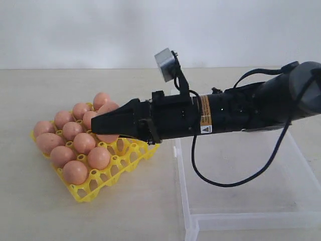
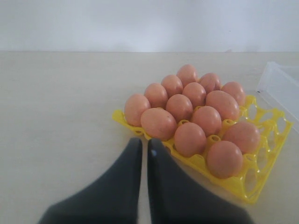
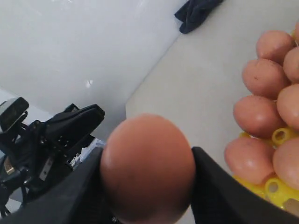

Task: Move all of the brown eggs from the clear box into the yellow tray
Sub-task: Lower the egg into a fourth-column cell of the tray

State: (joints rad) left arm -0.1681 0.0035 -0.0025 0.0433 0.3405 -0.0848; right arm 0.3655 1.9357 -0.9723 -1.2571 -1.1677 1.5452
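Note:
My right gripper [image 3: 147, 161] is shut on one brown egg [image 3: 147, 172], which fills the gap between its black fingers. In the exterior view this gripper [image 1: 100, 123] reaches leftward from the clear box [image 1: 186, 211] and hangs over the right part of the yellow tray [image 1: 88, 193]. Several brown eggs [image 1: 75, 171] sit in the tray's cups; the cups along its near right side are bare. I see no egg inside the clear box. My left gripper [image 2: 144, 145] is shut on nothing, well above the table, back from the tray [image 2: 261, 140] and its eggs [image 2: 192, 138].
The clear box's corner [image 2: 280, 79] shows beyond the tray in the left wrist view. A black cable [image 1: 220, 183] loops from the right arm over the box. Bare beige tabletop [image 1: 130, 211] lies in front of the tray. A dark shape [image 3: 196, 11] lies far off on the table.

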